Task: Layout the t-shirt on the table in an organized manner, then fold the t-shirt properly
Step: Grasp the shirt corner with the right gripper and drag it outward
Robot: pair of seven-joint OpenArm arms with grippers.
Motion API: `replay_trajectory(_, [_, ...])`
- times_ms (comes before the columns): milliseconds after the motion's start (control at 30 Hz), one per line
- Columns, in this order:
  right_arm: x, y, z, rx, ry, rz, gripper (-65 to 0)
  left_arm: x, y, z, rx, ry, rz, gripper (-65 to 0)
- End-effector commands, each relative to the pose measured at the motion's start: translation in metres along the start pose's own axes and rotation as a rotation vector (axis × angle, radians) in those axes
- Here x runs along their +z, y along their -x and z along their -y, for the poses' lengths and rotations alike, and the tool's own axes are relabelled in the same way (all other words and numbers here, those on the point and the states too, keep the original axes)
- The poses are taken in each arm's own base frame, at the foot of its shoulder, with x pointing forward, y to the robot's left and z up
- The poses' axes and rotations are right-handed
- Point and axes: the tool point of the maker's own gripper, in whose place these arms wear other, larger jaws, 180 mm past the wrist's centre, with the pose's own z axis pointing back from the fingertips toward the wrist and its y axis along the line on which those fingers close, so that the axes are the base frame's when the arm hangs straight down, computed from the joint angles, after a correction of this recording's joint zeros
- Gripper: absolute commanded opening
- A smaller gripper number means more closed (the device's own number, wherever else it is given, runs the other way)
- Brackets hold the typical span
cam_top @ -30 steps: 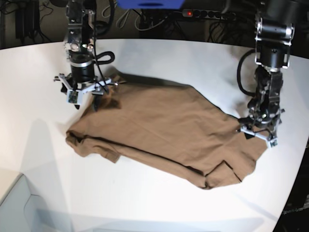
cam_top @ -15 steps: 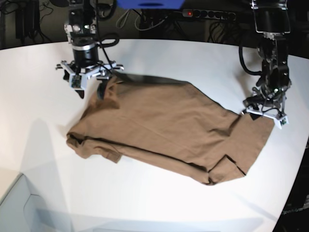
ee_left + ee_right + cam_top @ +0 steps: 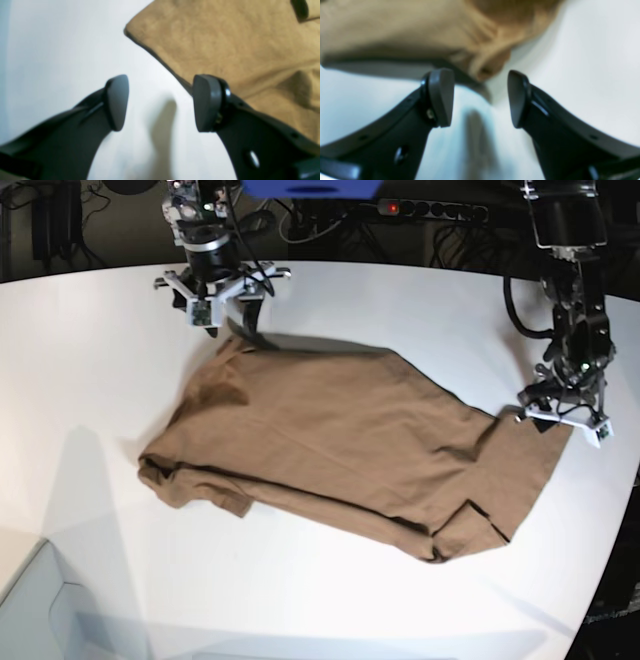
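Lying crumpled, t-shirt (image 3: 340, 445), white table (image 3: 90, 360)

No legible text, labels, brands, numbers or signs.
The t-shirt (image 3: 340, 445) is plain tan-brown with no print on its cloth in any view; the tabletop (image 3: 90, 360) is bare white and unmarked; the dark fingers (image 3: 116, 102) in the wrist views carry no lettering. Small pale tabs on the two arms' wrists in the base view are too small to read.
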Motion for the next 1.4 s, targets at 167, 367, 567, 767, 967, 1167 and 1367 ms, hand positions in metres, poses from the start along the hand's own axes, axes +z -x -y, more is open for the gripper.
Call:
replay_trajectory(167, [-0.013, -0.011, -0.003, -0.002, -0.012, 0.044, -30.3, 0.003, -0.037, 0.006, 0.003, 0.008, 0.085, -26.2])
replay_trajectory(367, [-0.027, -0.02, 0.001, 0.025, -0.015, 0.065, -35.6, -0.013, -0.055, -0.006, 0.02, -0.033, 0.081, -26.1])
replay_trajectory(567, [-0.026, -0.026, 0.006, 0.035, -0.01, 0.083, -65.0, -0.042, -0.04, -0.031, 0.051, -0.112, 0.054, -26.4])
replay_trajectory(767, [0.01, -0.074, 0.01, 0.058, -0.01, 0.208, -65.0, -0.045, -0.034, -0.039, 0.047, -0.133, 0.062, -26.4])
replay_trajectory(967, [0.027, -0.144, 0.011, 0.085, -0.011, 0.394, -65.0, -0.048, -0.027, -0.043, 0.047, -0.143, 0.042, -26.4])
replay_trajectory(1167, [-0.013, -0.175, 0.012, 0.114, -0.009, 0.334, -65.0, -0.044, -0.018, -0.047, 0.034, -0.145, 0.035, -26.4])
replay_trajectory(1367, [-0.088, -0.171, 0.004, 0.27, -0.108, 0.072, -65.0, -0.042, -0.009, -0.051, 0.024, -0.151, 0.018, -26.5])
